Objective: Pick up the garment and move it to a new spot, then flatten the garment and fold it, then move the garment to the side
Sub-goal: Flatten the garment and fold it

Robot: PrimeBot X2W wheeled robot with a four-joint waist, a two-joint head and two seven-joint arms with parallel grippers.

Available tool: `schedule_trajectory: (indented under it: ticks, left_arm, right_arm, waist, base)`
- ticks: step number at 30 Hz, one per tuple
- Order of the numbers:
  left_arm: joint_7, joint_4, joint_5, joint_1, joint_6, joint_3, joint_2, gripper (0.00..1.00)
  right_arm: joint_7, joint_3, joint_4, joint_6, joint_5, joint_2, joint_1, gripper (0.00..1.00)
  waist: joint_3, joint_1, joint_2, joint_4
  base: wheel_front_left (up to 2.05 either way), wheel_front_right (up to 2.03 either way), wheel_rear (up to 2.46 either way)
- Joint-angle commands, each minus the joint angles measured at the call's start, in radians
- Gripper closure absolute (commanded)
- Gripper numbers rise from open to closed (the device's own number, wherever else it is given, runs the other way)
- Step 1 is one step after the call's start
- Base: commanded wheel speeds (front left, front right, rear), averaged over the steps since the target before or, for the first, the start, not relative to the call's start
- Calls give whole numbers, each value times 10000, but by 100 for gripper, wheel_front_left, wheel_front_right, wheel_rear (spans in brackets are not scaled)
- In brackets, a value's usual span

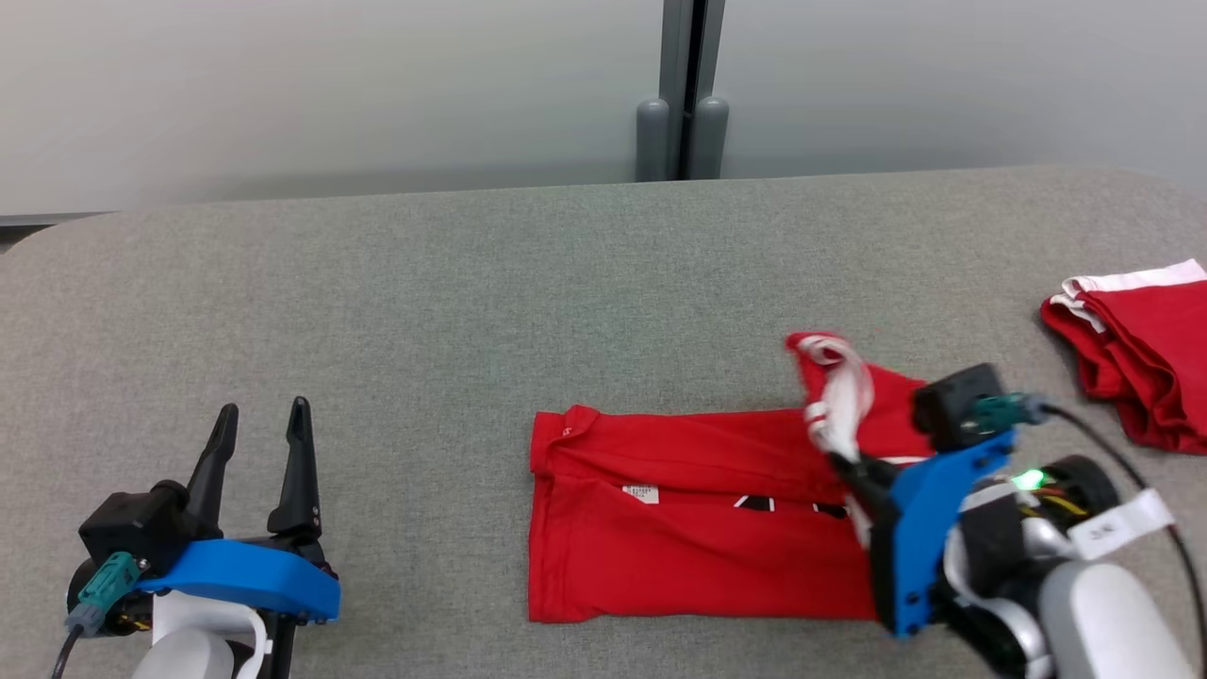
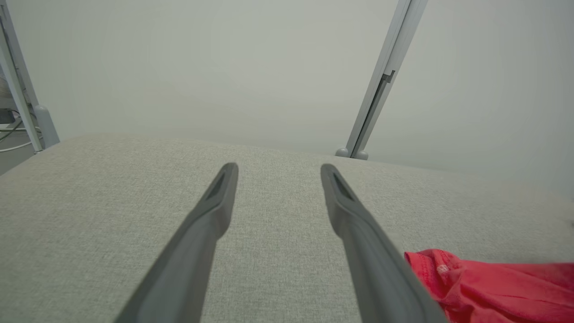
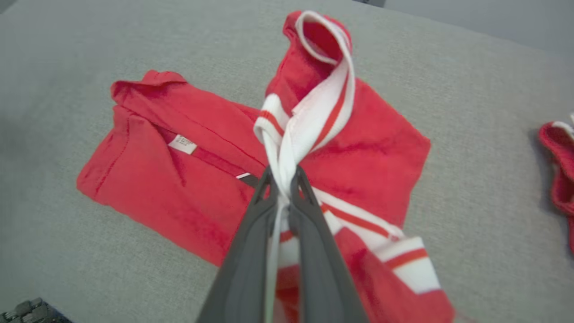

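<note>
The garment is a red shirt with a white and red striped collar, lying in a folded band on the grey table. My right gripper is shut on the striped collar and lifts that end above the rest of the cloth. In the right wrist view the right gripper pinches the white band, and the garment spreads out below it. My left gripper rests open at the table's near left, well apart from the cloth. The left gripper holds nothing, with the garment's edge at its right.
A second red garment with white trim lies folded at the table's right edge. A grey post stands behind the table against a pale wall.
</note>
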Motion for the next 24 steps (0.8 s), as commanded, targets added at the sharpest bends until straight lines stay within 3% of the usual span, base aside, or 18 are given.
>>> schedule_trajectory:
  ticks: [1,8,14,23,24]
  left_arm:
    - [50,-69,13,98,36,-40,68,0]
    - [242,-245,71,-17,-5,-248,51,0]
    - [319,-189,154,-364,-119,-533,-88,0]
    - [195,182,144,-647,-277,-719,-170,0]
    - [185,226,137,-666,-293,-728,-163,0]
  right_arm:
    - [-62,498,154,6,179,151,-212,100]
    - [-830,2504,2025,6,572,1009,-1442,100]
    - [-1449,3103,3965,6,835,1236,-2474,100]
    - [-2508,4027,5805,6,1993,1236,-3438,100]
    - [-2597,4146,5956,6,2111,1238,-3531,82]
  waist:
    - [-22,0,-1,23]
    - [32,0,-1,305]
    - [218,0,-1,752]
    - [313,0,-1,1008]
    - [315,0,-1,1007]
  base:
    - [0,0,0]
    - [0,0,0]
    - [0,0,0]
    - [0,0,0]
    - [0,0,0]
